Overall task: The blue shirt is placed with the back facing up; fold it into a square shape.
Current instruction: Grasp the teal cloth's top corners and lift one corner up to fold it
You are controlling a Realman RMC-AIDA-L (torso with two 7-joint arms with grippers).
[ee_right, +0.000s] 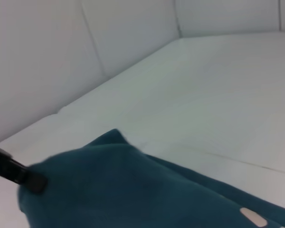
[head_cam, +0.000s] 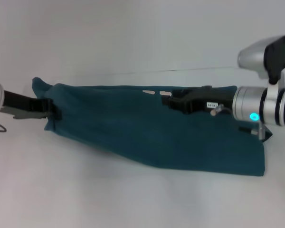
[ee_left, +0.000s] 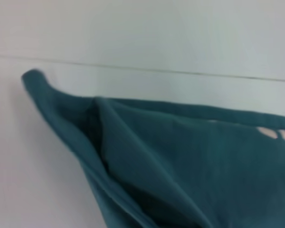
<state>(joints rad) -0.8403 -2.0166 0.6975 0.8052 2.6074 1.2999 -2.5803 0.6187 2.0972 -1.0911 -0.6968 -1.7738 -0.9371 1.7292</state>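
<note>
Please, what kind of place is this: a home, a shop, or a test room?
Probably a lab test bench, not a home: a plain white table with bare white walls behind, holding only the blue shirt, gripped by the left gripper.

Bare white table (head_cam: pixel 133 199) lies open before and behind the blue shirt (head_cam: pixel 147 130), which spans the middle.

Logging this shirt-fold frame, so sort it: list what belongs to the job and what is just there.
Belongs to the job:
- blue shirt, lifted at its left end
- left gripper, at the shirt's left end
- right gripper, at the far edge near the white lettering

Just there:
- white table
- white back wall
</note>
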